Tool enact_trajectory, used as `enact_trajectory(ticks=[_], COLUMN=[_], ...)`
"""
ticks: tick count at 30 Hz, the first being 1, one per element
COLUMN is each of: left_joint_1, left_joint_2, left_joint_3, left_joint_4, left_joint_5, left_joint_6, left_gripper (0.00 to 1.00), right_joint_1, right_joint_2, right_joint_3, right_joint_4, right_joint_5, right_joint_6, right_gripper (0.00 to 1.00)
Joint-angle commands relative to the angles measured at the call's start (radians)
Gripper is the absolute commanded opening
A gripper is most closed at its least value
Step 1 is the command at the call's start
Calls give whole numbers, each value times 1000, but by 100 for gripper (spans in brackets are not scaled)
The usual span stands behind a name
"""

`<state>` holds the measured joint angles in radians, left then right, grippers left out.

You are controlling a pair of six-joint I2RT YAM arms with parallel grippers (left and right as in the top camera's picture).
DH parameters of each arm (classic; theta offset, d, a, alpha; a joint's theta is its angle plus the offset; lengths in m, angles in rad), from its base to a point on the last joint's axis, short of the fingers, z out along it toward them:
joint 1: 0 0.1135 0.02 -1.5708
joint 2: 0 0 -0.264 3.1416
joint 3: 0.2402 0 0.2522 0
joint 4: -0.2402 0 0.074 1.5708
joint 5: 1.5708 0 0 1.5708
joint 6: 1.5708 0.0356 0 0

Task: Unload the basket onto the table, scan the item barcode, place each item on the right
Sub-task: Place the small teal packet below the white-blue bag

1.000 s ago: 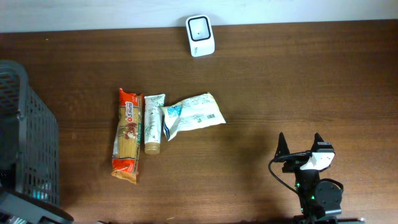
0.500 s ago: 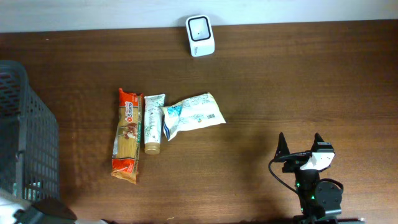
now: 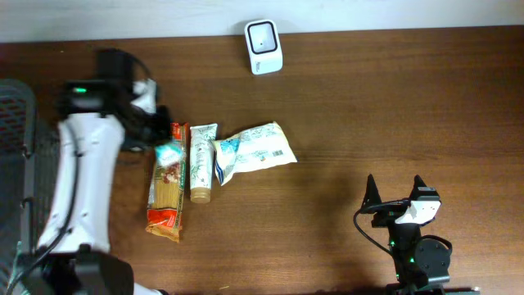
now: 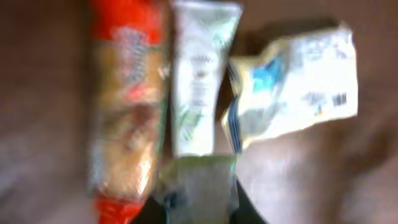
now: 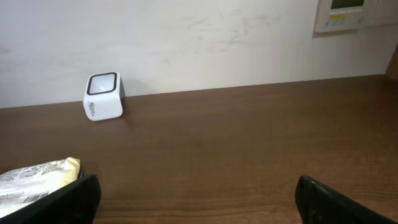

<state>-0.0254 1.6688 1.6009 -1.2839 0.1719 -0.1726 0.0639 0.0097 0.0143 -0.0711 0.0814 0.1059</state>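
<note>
Dark wood table, white wall: left gripper (image 3: 166, 150) holds a small pale sachet (image 3: 170, 153) over the row of goods.
Fingers clamped on the sachet, blurred, above the top end of the spaghetti pack (image 3: 166, 184). Tube (image 3: 201, 162) and blue-white pouch (image 3: 255, 150) lie alongside, likely queued. Scanner (image 3: 264, 47) sits window-up at the far edge, well apart, so the barcode probably must be brought over it. Right gripper (image 3: 395, 192) parked aside, jaws wide, empty.

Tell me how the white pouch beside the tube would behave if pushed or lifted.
The white pouch looks crumpled and folded at its left end, so it is probably floppy and light. Lying flat, it would likely slide or buckle rather than roll. Lifted by one edge, it may sag.
</note>
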Motion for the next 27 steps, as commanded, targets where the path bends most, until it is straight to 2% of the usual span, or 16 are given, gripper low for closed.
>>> enact_trajectory(ticks=[1, 4, 6, 8, 11, 13, 15, 18, 23, 25, 27], left_joint_1=[-137, -256, -352, -405, -432, -430, -427, -375, -174, -13, 159], left_joint_2=[-12, -12, -12, -12, -12, -12, -14, -34, -72, -72, -74], left_joint_3=[-225, -372, -430, -439, -439, -439, -423, -285, 129, 316, 418], left_joint_4=[162, 298, 388, 413, 412, 414, 408, 311, 39, -84, -149], left_joint_5=[53, 53, 49, 0, -68, -69, -112, -177, -225, -225, -225], left_joint_6=[-14, -74, -74, -73, -73, -72, -57, -40, -10, -22, -79], left_gripper=[0, 0, 0, 2, 19, 45, 58, 75, 76, 75, 75], right_joint_1=[-5, -5, -5, -5, -5, -5, -5, -5, -5, -5, -5], right_joint_2=[-6, -6, -6, -6, -6, -6, -6, -6, -6, -6, -6], right_joint_3=[-9, -9, -9, -9, -9, -9, -9, -9, -9, -9, -9], right_joint_4=[-2, -2, -2, -2, -2, -2, -2, -2, -2, -2, -2], right_joint_5=[2, 2, 2, 2, 2, 2, 2, 2, 2, 2, 2], right_joint_6=[4, 4, 4, 4, 4, 4, 4, 4, 4, 4, 4], right_gripper=[99, 99, 99, 99, 99, 99, 99, 99, 99, 99, 99])
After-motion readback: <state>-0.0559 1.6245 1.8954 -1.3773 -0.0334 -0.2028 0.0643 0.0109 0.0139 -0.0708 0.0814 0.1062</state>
